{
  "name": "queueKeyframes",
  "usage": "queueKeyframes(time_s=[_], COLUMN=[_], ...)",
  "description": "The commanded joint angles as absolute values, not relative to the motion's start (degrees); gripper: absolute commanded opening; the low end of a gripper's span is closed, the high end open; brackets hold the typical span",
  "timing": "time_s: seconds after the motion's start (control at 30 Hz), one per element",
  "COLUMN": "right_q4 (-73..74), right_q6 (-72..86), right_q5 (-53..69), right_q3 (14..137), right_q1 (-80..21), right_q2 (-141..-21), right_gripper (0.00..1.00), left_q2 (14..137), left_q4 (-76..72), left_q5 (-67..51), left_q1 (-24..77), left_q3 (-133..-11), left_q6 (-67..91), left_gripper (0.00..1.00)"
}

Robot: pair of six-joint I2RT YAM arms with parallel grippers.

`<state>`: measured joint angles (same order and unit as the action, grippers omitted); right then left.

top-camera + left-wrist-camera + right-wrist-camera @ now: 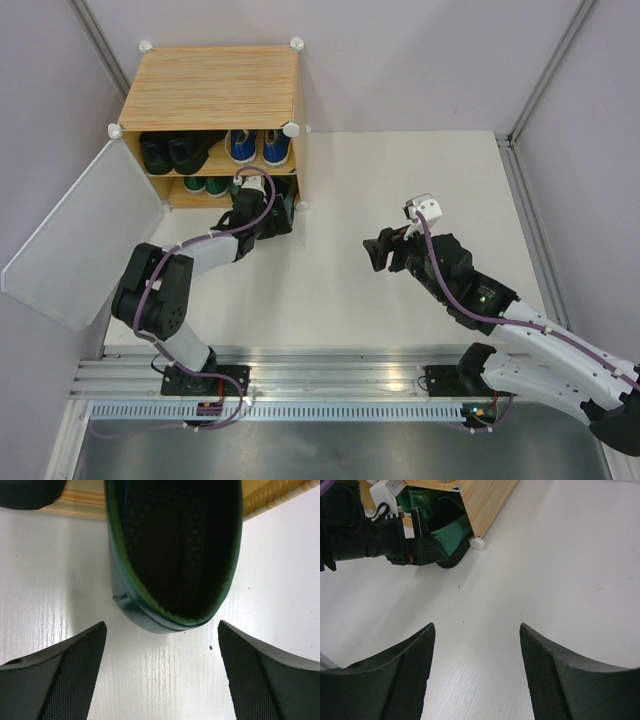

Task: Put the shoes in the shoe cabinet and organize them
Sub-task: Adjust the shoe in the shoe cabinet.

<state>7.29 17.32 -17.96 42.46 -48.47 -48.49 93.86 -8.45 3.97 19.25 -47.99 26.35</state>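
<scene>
The shoe cabinet (pixel 215 85) stands at the back left. Its upper shelf holds black boots (pixel 170 150) and blue sneakers (pixel 258 145). Green sneakers (pixel 205 185) sit on the lower shelf. A glossy dark-green loafer (pixel 172 555) lies heel-out at the lower shelf's right end, its heel on the white table. My left gripper (pixel 162 630) is open just behind that heel, and neither finger touches it. From the right wrist view, the same loafer (pixel 447 530) pokes out by the cabinet's corner foot. My right gripper (pixel 476 625) hangs open and empty over the table's middle.
The frosted door panel (pixel 75 240) hangs open to the cabinet's left. Another dark shoe heel (pixel 30 492) shows beside the loafer. The left arm (pixel 190 255) reaches diagonally to the cabinet's front. Grey walls close in the back and both sides.
</scene>
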Motion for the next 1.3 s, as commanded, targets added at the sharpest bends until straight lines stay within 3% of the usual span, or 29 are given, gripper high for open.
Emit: queueKeyframes(time_s=[0.0, 0.4, 0.57, 0.67, 0.73, 0.83, 1.27], right_q4=[5.71, 5.10, 4.92, 4.66, 4.75, 4.66, 4.75], right_q6=[17.31, 16.79, 16.61, 16.61, 16.61, 16.70, 16.79], right_q5=[-17.67, -17.93, -18.19, -18.19, -18.19, -17.93, -17.58], right_q3=[42.28, 41.92, 41.84, 41.75, 41.75, 41.75, 41.84], right_q1=[-48.25, -48.25, -48.25, -48.25, -48.34, -48.25, -48.25], right_q2=[-48.52, -48.51, -48.60, -48.78, -49.04, -49.04, -49.13], right_gripper=[0.72, 0.73, 0.73, 0.73, 0.73, 0.73, 0.73], left_q2=[95.53, 105.02, 106.61, 106.00, 104.86, 102.84, 95.97], left_q4=[-8.44, -7.30, -7.29, -7.29, -6.68, -5.36, -4.66], left_q5=[7.30, 7.29, 6.59, 7.56, 8.43, 9.40, 13.01], left_q1=[19.95, 20.21, 20.21, 20.22, 20.22, 20.39, 21.18], left_q3=[-51.41, -58.88, -60.29, -59.94, -59.59, -59.15, -60.11], left_q6=[20.04, 17.14, 17.32, 16.61, 16.17, 16.08, 15.38], left_gripper=[0.94, 0.90, 0.82, 0.68, 0.41, 0.34, 0.33])
